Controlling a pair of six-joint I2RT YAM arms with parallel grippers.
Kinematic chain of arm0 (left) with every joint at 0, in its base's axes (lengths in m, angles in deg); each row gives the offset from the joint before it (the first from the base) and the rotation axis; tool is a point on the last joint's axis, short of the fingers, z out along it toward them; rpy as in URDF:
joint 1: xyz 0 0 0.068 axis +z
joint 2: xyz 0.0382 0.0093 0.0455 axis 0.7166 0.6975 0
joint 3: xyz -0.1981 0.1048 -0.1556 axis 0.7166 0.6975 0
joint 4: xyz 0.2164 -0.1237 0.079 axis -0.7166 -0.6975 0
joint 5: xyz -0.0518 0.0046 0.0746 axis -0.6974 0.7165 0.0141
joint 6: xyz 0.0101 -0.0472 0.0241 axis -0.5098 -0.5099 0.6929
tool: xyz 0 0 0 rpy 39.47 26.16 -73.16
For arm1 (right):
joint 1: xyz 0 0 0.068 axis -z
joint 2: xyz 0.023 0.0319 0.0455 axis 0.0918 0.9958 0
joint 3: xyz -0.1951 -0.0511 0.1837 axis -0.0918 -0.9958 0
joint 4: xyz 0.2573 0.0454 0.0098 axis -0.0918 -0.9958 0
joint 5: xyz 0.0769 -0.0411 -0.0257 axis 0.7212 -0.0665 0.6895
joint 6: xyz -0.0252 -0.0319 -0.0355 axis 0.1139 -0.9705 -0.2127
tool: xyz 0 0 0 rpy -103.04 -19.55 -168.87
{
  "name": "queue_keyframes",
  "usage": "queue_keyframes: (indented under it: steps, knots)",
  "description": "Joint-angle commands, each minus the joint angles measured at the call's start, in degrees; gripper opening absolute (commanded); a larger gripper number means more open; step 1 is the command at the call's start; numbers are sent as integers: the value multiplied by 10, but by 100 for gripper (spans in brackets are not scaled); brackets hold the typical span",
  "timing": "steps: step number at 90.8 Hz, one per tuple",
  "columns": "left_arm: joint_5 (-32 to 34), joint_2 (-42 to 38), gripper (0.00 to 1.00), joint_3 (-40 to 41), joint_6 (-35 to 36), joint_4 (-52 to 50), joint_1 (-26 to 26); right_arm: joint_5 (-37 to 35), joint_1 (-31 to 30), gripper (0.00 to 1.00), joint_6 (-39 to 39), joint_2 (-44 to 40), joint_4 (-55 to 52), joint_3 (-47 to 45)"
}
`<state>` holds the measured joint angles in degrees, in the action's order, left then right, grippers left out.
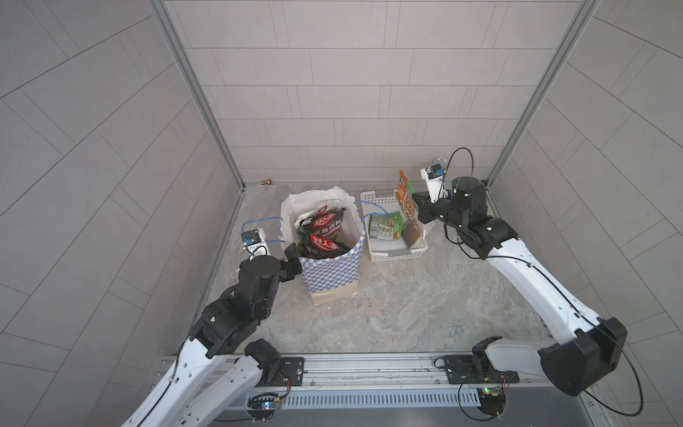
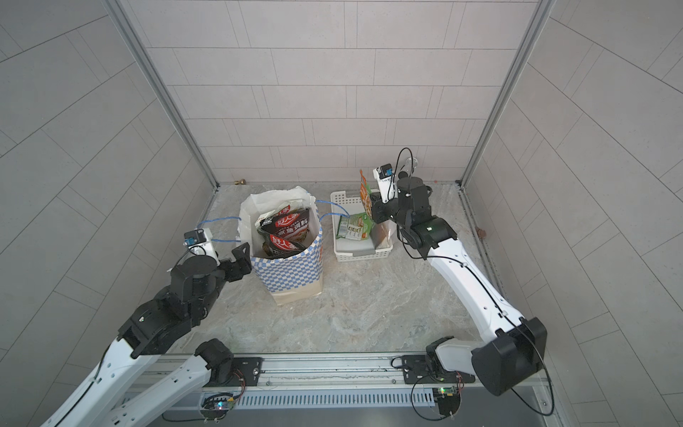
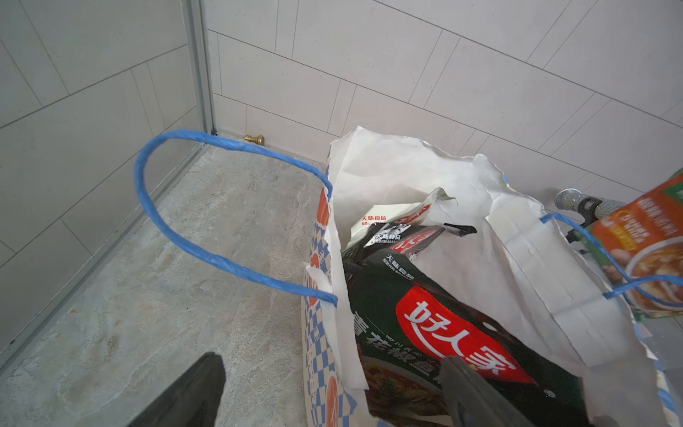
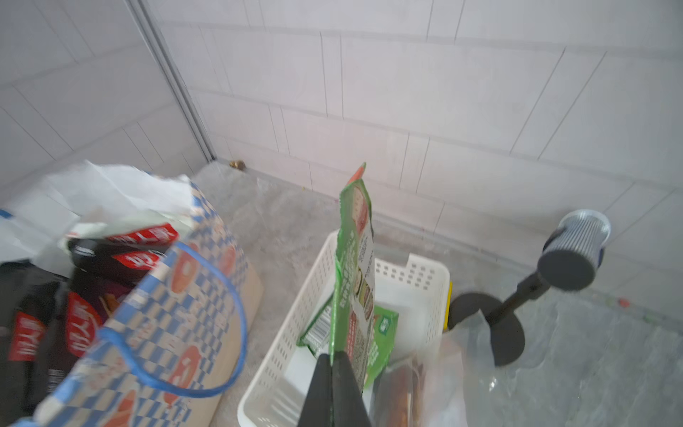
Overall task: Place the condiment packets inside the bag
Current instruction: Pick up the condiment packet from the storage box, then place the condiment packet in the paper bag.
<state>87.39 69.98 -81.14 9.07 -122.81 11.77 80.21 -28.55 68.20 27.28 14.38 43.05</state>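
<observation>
The blue-and-white checked bag (image 1: 332, 270) stands upright at the middle left, mouth open, with several black condiment packets (image 1: 327, 231) with red labels sticking up inside. My left gripper (image 3: 330, 358) is open at the bag's near left rim. One finger is outside the wall and the other is over a black packet (image 3: 436, 332). My right gripper (image 4: 332, 356) is shut on the lower edge of a green and orange packet (image 4: 354, 258), held upright over the white basket (image 1: 391, 256). Another green packet (image 1: 386, 225) lies in that basket.
A clear plastic pouch with brown contents (image 1: 414, 233) leans in the basket's right end. A black stand with a round ribbed head (image 4: 569, 258) is beyond the basket near the back wall. A small brass piece (image 1: 265, 182) lies at the back left corner. The bag's blue cord handles (image 3: 155, 222) loop outward.
</observation>
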Motion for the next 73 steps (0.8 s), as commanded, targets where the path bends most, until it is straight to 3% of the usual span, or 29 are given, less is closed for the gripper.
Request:
queue_keyframes:
  steps: [1, 34, 50, 73]
  knots:
    - [42, -15, 93, -3, 0, -13, 4, -38, -23, 0, -32, -25, 14, 53]
    - [47, -20, 93, 5, 0, -23, 4, 28, -142, 0, -9, 29, 16, 191]
    - [46, -16, 93, 6, 8, -15, 4, 57, -163, 0, 65, 49, 37, 184]
    - [38, -11, 93, 9, 9, -8, 4, 70, -175, 0, 97, 68, 41, 133]
